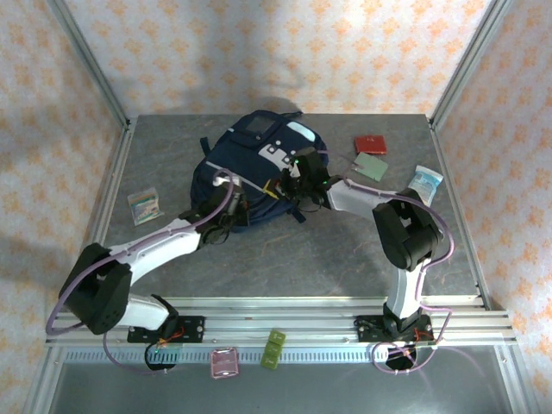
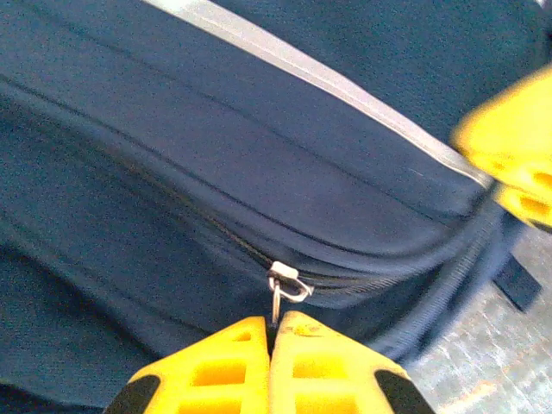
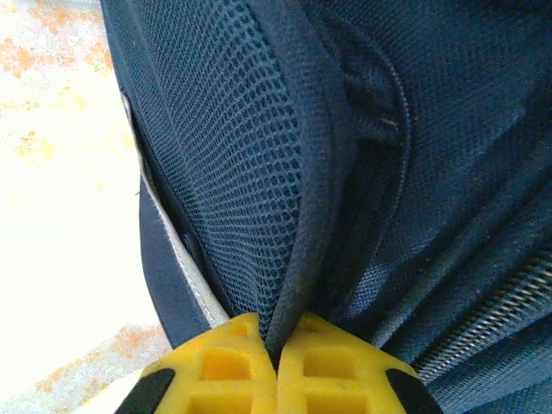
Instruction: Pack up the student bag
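Student bag (image 2: 216, 155) of matt woven cloth; zipper pull (image 2: 283, 289) shiny metal.

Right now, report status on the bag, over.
Left gripper jaws shut on small silver metal zipper pull. Right gripper jaws shut on fold of large navy-blue fabric backpack. Small red flat book lies apart, not in the way.

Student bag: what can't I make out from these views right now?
- Inside the student bag: hidden by its own fabric, every view.
- Zipper pull, lower end, left wrist: buried in the left end effector.
- Mesh fold, pinched edge, right wrist: swallowed by the right end effector.
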Controlling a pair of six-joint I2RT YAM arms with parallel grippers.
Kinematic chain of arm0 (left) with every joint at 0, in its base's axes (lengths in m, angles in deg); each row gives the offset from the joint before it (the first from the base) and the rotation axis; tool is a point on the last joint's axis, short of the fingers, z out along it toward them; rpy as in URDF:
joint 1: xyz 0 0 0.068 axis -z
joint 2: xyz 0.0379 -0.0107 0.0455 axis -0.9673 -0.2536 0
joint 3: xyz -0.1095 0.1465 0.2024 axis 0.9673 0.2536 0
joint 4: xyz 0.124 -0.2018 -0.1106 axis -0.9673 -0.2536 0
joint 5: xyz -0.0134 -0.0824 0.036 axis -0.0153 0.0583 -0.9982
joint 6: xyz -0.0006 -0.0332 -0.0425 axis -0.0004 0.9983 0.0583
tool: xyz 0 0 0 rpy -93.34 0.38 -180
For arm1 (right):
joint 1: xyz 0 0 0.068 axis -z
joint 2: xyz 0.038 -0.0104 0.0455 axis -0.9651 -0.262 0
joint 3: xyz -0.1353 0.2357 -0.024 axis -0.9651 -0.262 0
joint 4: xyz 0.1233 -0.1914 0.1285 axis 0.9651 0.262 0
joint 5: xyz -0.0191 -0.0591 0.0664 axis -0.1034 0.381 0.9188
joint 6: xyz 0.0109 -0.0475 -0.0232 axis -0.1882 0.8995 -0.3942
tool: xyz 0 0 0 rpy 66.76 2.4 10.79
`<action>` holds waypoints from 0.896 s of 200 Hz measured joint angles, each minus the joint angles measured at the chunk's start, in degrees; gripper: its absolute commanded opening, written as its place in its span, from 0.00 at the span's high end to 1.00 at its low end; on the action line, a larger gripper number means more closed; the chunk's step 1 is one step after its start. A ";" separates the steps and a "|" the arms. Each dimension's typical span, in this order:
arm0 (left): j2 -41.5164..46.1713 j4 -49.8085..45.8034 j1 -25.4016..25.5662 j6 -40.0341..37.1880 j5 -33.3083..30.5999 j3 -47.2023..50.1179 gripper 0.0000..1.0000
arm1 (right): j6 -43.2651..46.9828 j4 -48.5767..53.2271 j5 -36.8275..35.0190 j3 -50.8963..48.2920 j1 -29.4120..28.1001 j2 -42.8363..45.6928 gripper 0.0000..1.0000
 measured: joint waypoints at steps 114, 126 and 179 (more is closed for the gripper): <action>2.58 0.02 1.20 0.26 1.68 0.79 1.00 | 6.64 9.46 1.36 5.51 3.54 0.81 0.99; 1.11 0.92 3.96 0.85 1.64 -0.48 1.00 | 8.17 12.26 0.72 7.65 5.07 0.33 0.83; -6.34 2.97 10.27 3.26 3.06 -5.92 1.00 | 10.08 9.94 -5.66 6.27 9.18 2.05 0.59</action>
